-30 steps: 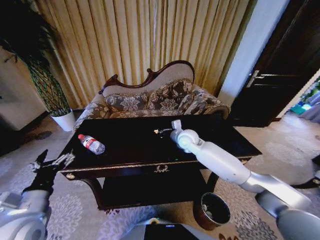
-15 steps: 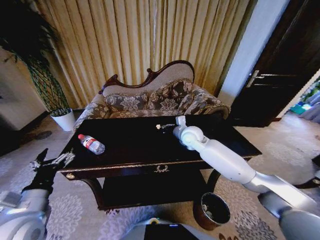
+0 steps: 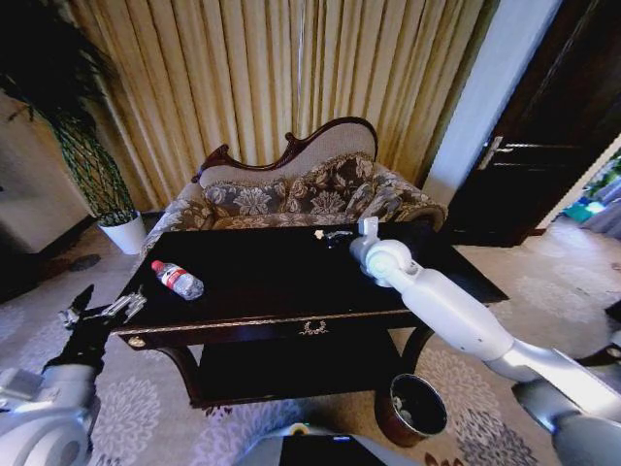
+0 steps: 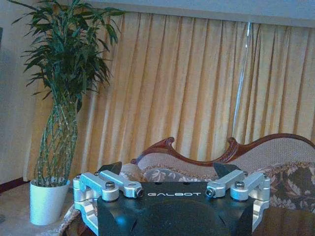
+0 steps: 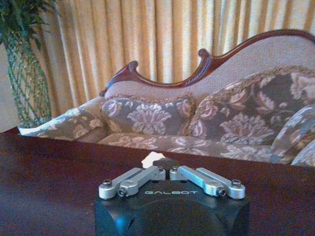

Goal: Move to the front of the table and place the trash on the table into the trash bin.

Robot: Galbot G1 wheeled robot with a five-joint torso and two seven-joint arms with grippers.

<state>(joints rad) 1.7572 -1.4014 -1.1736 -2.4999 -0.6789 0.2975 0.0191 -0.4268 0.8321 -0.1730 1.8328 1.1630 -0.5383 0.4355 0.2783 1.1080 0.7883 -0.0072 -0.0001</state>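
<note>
Your right gripper [image 3: 335, 234] pinches a crumpled white paper scrap [image 5: 152, 159] over the dark glossy wooden table [image 3: 281, 282]; your left gripper [image 3: 105, 313] waits, fingers spread.

Dark glossy table [image 3: 281, 282], red-capped clear bottle [image 3: 178, 280], floral sofa [image 3: 310, 199].

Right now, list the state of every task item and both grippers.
water bottle: lying on its side on the table, cap on
paper scrap: at the right gripper's fingertips
trash bin: upright on floor
right gripper: shut
left gripper: open, at table's left corner
</note>
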